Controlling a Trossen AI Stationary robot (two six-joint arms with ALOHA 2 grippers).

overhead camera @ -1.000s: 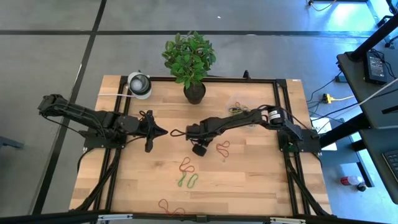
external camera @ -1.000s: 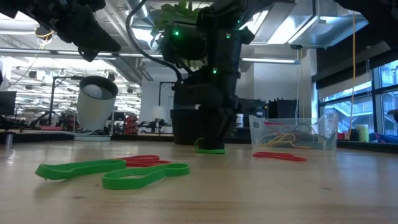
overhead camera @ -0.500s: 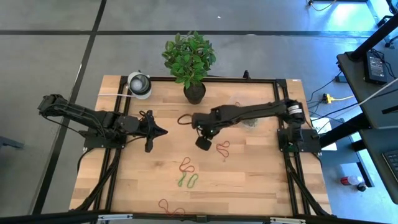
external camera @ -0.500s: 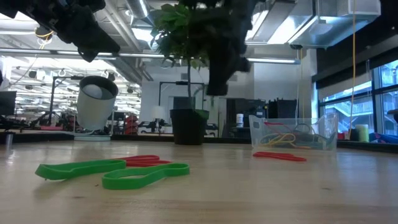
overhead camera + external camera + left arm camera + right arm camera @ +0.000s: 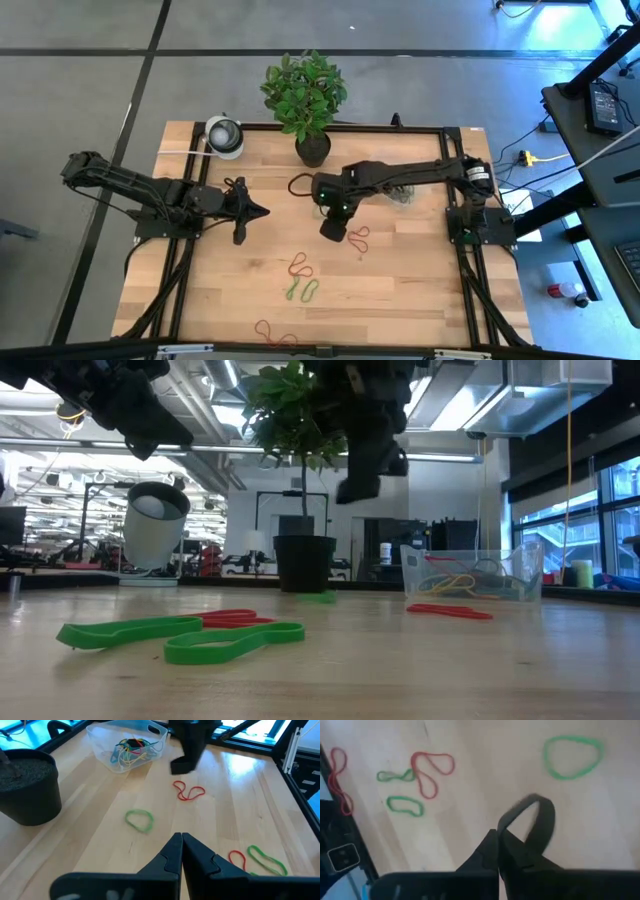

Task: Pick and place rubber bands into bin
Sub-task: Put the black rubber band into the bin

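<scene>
The right gripper (image 5: pixel 335 223) is held above the table, near the table's centre, and its fingers (image 5: pixel 492 851) are pressed together on a black rubber band (image 5: pixel 532 822), which loops out from the tips in the right wrist view. In the high view a black cable loop is seen at the gripper's wrist, at about 7 o'clock from the plant pot (image 5: pixel 313 149).

The left gripper (image 5: pixel 262 211) is held off the table at about 9 o'clock from the centre, its fingers (image 5: pixel 172 851) pressed together with nothing between them.

The bin (image 5: pixel 127 745) is seen towards 3 o'clock on the table, partly covered by the right arm in the high view; yellow, red, grey and dark bands are lying inside it.

On the wood, a green rubber band (image 5: pixel 139 819) is lying alone just in front of the plant pot. A red rubber band (image 5: pixel 358 238) is lying at about 4 o'clock from the centre. A red and green cluster (image 5: pixel 302 279) is lying towards 6 o'clock, and a further red band (image 5: pixel 273 334) is lying at the table's near edge.

A round white-and-grey object (image 5: pixel 224 135) is standing at about 10 o'clock, beside the pot.
</scene>
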